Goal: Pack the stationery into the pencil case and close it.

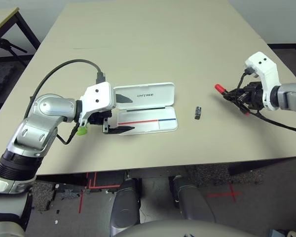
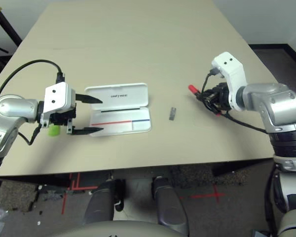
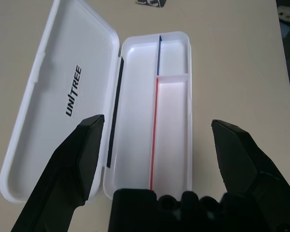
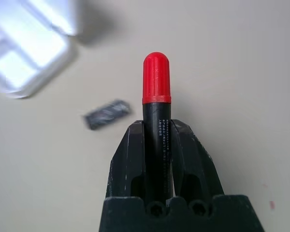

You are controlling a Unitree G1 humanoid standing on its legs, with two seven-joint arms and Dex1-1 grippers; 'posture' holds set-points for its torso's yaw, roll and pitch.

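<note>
The white pencil case [image 1: 147, 120] lies open on the table, its lid [image 3: 48, 87] flat on the far side and a red-and-blue stripe inside the tray [image 3: 171, 145]. My left gripper [image 1: 124, 114] is open at the case's left end, one finger over the lid and one at the tray's near edge. A lime-green stick [image 1: 82, 130] lies beneath that wrist. A small black clip [image 1: 198, 112] rests to the right of the case. Farther right, my right gripper [image 1: 235, 95] is shut on the marker [image 4: 156, 77], whose red cap points left and away from me.
The table's front edge [image 1: 153, 167] runs close below the case. The far half of the tabletop [image 1: 153, 44] is bare. A second table with a black stand [image 1: 5, 44] sits beyond the left edge.
</note>
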